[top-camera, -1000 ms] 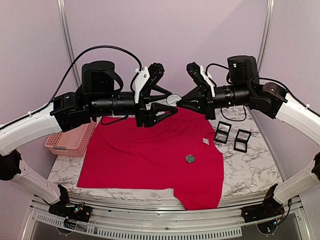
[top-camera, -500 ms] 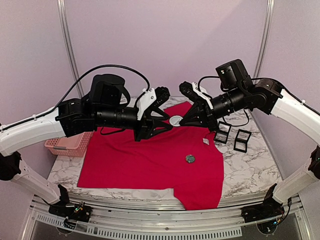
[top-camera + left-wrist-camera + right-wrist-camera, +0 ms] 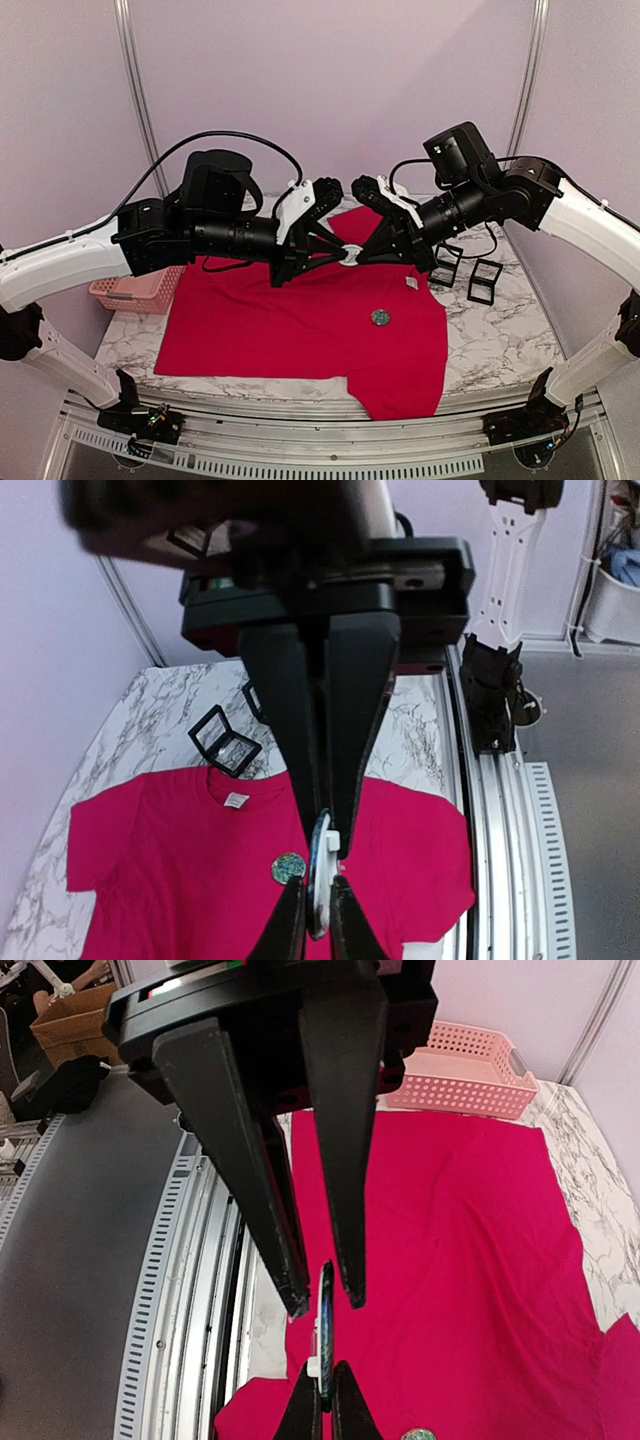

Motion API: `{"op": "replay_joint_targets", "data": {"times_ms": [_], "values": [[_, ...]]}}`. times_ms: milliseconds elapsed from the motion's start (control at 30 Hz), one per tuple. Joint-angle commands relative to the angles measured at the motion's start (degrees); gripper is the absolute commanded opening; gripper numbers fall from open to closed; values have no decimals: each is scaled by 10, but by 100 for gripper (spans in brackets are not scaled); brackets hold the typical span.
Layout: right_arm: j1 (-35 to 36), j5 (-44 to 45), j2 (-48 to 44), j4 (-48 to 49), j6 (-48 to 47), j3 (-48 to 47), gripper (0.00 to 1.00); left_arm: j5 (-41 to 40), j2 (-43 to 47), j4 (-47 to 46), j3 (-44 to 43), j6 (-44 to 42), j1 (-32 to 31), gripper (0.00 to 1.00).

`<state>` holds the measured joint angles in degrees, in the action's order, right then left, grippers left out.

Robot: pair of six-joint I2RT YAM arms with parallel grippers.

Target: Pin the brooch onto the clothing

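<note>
Brooch [image 3: 319,885] edge-on between both grippers' fingertips

A robot lab cell: lilac partition panels [image 3: 350,70] on metal poles [image 3: 136,90] enclose a marble-pattern desk [image 3: 500,330], with aluminium rails [image 3: 300,440] along its near edge.

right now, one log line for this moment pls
left claw: closing on brooch | right claw: shut on it | both above red shirt | not pinned
</note>
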<state>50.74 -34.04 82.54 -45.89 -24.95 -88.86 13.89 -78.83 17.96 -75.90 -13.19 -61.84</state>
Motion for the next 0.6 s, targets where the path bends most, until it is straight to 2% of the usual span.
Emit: {"op": "replay_joint_targets", "data": {"times_ms": [0,67,100,133,200,233,367,433,567], "values": [[5,6,6,-5,-3,-11,0,10,-6,5,3,-15,-17,0],[5,12,4,4,0,-9,0,8,-4,2,3,-13,-18,0],[5,24,1,19,5,-5,4,8,-3,-1,4,-10,-18,0],[5,40,-7,40,23,4,14,4,0,-9,6,-3,-18,0],[0,55,-30,94,45,45,29,-8,10,-41,11,16,-16,0],[-7,45,-58,129,54,77,34,-9,15,-68,14,27,-12,0],[-40,-66,-146,307,116,195,42,37,23,-203,17,115,24,0],[-42,-87,-171,393,147,239,54,80,16,-244,14,177,37,0],[-43,-90,-192,547,243,298,63,110,12,-290,27,210,27,0]]}}
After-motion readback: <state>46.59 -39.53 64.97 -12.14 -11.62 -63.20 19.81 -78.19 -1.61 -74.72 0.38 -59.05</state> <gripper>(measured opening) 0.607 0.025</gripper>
